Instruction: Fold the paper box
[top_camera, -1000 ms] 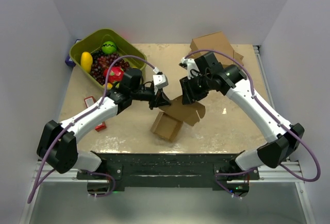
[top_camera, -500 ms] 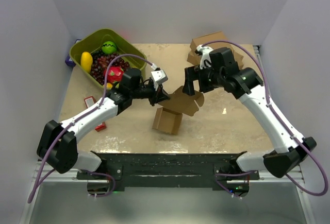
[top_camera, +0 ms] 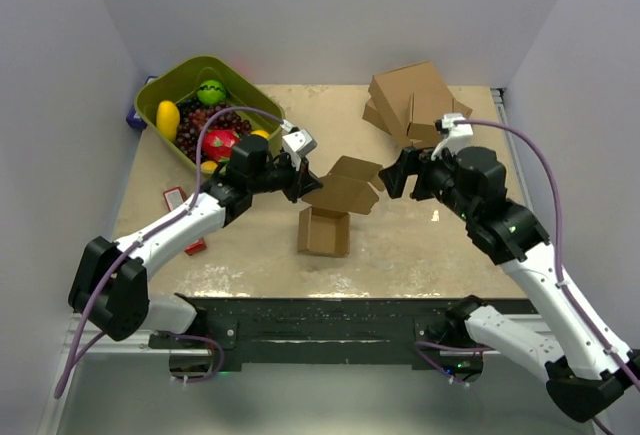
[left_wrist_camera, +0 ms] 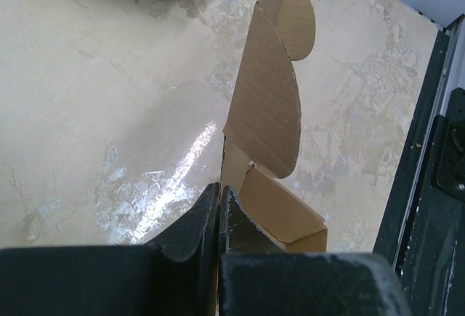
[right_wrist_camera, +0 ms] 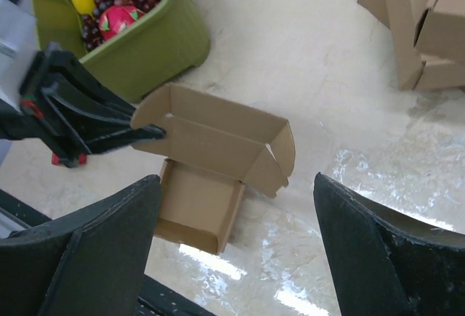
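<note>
A robotics laboratory test cell is indicated. A beige marbled tabletop (top_camera: 250, 250) is closed in on three sides by plain pale partition walls (top_camera: 330, 15), with no furnishing or decoration. Two white and black robot arms, the left arm (top_camera: 170, 227) and the right arm (top_camera: 525, 250), are bolted to a black mounting plate (top_camera: 320, 320) at the near edge, and purple cables (top_camera: 553, 195) are looped loosely along them. Trial props are laid out on the table: a green bin (top_camera: 175, 73) of grapes (top_camera: 190, 137) and other fruit, a stack of brown cartons (top_camera: 410, 95), and a paper box (top_camera: 335, 210).
</note>
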You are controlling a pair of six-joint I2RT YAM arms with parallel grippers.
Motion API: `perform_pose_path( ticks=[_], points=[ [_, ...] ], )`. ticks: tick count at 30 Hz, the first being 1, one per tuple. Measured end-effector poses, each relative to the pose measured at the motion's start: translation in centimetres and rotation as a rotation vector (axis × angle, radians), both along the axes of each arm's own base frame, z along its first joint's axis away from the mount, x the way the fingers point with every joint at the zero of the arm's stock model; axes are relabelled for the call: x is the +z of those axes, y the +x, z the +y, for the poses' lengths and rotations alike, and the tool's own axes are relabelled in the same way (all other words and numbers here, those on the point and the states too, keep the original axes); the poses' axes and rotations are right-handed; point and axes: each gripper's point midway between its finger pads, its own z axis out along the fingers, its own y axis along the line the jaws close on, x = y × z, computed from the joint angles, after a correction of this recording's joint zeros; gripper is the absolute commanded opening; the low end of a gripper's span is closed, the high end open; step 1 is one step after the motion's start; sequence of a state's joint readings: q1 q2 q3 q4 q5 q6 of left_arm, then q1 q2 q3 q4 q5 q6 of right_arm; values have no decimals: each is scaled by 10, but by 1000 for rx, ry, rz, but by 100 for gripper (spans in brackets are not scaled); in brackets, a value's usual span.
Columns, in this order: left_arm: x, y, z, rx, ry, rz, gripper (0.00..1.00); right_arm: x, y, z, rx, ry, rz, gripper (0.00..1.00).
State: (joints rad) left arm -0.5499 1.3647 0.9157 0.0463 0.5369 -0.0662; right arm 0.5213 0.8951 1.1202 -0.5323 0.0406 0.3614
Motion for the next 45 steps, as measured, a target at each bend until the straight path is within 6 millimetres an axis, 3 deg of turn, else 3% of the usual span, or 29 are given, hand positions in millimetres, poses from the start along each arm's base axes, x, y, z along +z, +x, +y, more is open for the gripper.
perform_pose_path(
  ticks=[4,9,19,27,36,45],
  points=[
    [2,3,1,20,0,-7,0,-43,1,3,-1,2,44,83],
    [1,4,3,28,4,-10,0,-98,6,11,12,-22,124,89],
    [3,4,5,13,-7,-4,0,-152,32,25,14,-42,155,88],
    [3,3,4,0,-12,-1,0,-166,56,25,6,-42,120,86],
    [3,3,5,1,-14,0,0,-158,49,48,169,-11,67,64],
    [3,4,5,2,-13,0,0,-167,46,51,204,-30,83,40]
  ],
)
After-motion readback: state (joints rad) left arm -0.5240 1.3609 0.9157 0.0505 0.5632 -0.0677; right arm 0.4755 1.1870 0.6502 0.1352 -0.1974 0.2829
